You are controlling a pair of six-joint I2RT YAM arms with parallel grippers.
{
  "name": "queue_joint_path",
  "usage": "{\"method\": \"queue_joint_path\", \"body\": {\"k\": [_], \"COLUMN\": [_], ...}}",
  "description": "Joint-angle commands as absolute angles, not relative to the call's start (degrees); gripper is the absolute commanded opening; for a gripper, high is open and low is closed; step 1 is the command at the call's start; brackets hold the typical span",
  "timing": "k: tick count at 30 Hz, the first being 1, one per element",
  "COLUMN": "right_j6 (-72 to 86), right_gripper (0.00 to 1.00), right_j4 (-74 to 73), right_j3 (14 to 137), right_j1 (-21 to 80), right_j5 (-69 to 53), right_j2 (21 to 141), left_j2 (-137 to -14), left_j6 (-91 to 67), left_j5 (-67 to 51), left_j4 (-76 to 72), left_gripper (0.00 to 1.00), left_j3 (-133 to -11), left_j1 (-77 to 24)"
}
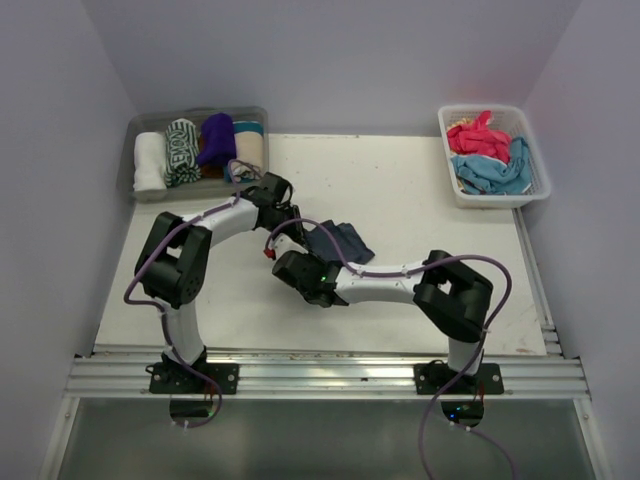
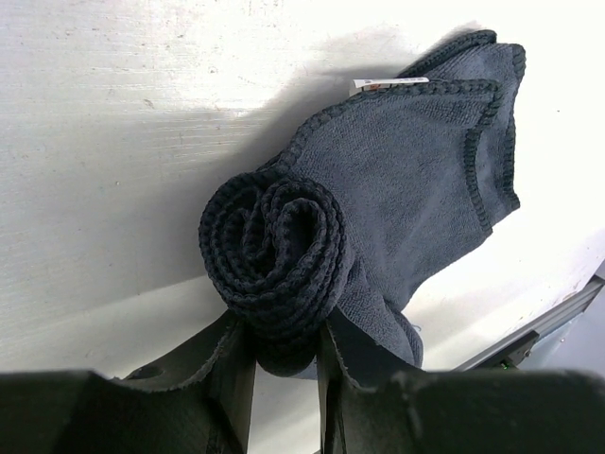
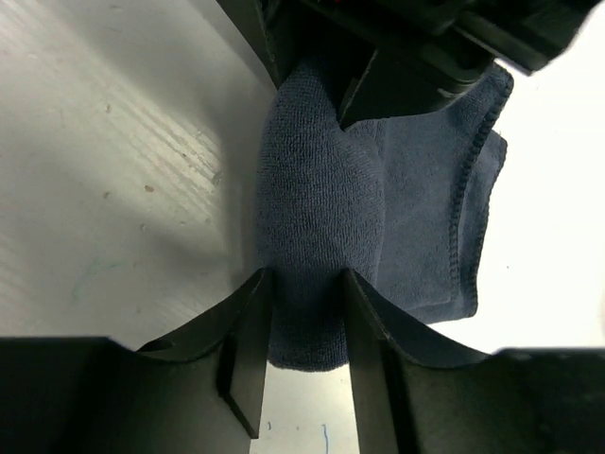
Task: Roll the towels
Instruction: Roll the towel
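Left gripper (image 2: 284, 357) has its two fingers closed part-way on the rolled end of the navy towel (image 2: 397, 189), pinching the roll from both sides. From its wrist camera the roll shows as a tight spiral of dark stitched edges, about three turns. The unrolled part spreads away flat on the white table (image 1: 430, 290), with a small white tag (image 2: 388, 83) at its far hem. The cloth is a soft, short-piled dark blue with overlocked borders.

Right gripper (image 3: 307, 317) meets the same roll at its opposite end. Its fingers press into the sides and the roll narrows between them, so it is clamped there too.

The towel lies near the middle of the table, a little left of centre. In the overhead view both wrists cover most of it, and only a flap shows to their right. In the right wrist view the left gripper's black body blocks the roll's far end.

A clear tub (image 1: 132, 135) stands at the back left corner with four rolled towels side by side: white (image 1: 150, 162), green-patterned (image 1: 182, 152), purple (image 1: 217, 138) and cream (image 1: 250, 148). A white lattice basket (image 1: 447, 122) at the back right holds a crumpled pink towel (image 1: 475, 135) and a light blue one (image 1: 497, 176).
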State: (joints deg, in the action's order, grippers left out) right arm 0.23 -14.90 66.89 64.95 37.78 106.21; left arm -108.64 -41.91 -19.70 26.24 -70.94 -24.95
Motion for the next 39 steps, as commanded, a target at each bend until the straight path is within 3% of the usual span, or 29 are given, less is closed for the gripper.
{"method": "queue_joint_path", "body": {"k": [1,2,3,6,7,10,11,16,23,29,39], "right_j6": [1.75,2.11,3.07,5.36,5.97,8.34,10.0,15.46,25.03,33.55,47.2], "right_gripper": [0.33,0.28,0.17,0.0,0.0,0.0,0.0,0.0,0.0,0.0,0.0], "right_j4": [-11.95,-11.87,-11.87,-11.78,-11.52,-8.72,-8.01,-3.09,3.16,10.27,22.76], "right_j3": [67.85,67.76,67.5,65.92,65.31,61.88,60.05,55.47,50.63,46.07,40.17], "right_j1": [64.34,64.25,63.81,61.8,61.09,57.31,56.26,47.65,38.15,33.14,26.98], "right_j5": [41.13,40.78,40.26,36.32,34.3,23.44,21.03,1.47,-15.97,-23.37,-32.78], "right_j2": [107.23,107.23,106.88,104.69,103.81,99.69,98.45,92.65,93.42,94.31,98.43], "left_j2": [-109.16,-108.99,-108.9,-108.28,-108.19,-107.23,-106.7,-104.51,-102.04,-99.32,-106.16], "left_j6": [-42.71,-42.8,-42.8,-42.71,-42.54,-42.02,-41.75,-41.13,-42.27,-42.98,-42.19], "left_j5": [-19.6,-19.6,-19.6,-19.69,-19.6,-19.6,-19.6,-19.69,-20.92,-21.97,-23.73], "left_j4": [27.6,27.6,27.68,28.04,28.12,28.3,28.39,28.48,25.32,19.78,17.93], "left_gripper": [0.32,0.33,0.34,0.47,0.6,0.83,0.86,0.89,0.89,0.91,0.86], "left_j3": [-72.68,-72.6,-72.6,-72.86,-72.95,-73.39,-73.56,-73.83,-72.34,-68.56,-70.31], "left_j1": [-25.31,-25.31,-25.31,-25.22,-25.14,-24.79,-24.44,-22.94,-22.76,-23.11,-26.36]}}
